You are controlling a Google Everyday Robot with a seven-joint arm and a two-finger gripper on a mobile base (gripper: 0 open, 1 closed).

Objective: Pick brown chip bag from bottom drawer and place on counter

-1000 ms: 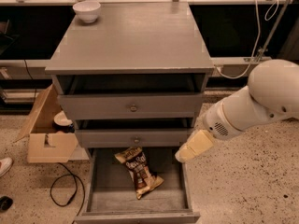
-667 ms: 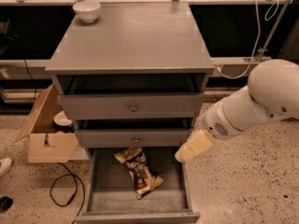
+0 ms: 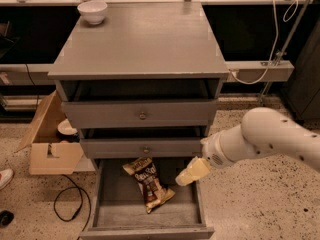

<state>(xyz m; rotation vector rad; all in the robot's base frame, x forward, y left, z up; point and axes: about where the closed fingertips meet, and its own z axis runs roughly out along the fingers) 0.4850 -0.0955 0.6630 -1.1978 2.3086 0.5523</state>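
The brown chip bag [image 3: 149, 184] lies flat on the grey floor of the open bottom drawer [image 3: 112, 211], tilted, near its middle. My gripper [image 3: 192, 171] hangs at the end of the white arm [image 3: 265, 139], which reaches in from the right. It is over the drawer's right side, just right of the bag and apart from it. It holds nothing that I can see. The counter [image 3: 145, 39] is the flat grey top of the cabinet, above the two upper drawers.
A white bowl [image 3: 92, 11] stands at the counter's back left corner. An open cardboard box [image 3: 50, 144] with a plate in it sits on the floor left of the cabinet, next to a black cable [image 3: 67, 204]. A white cord [image 3: 260, 69] hangs at right.
The arm has come down and to the left, bringing my gripper lower and closer to the bag over the open drawer. The bag has not moved.
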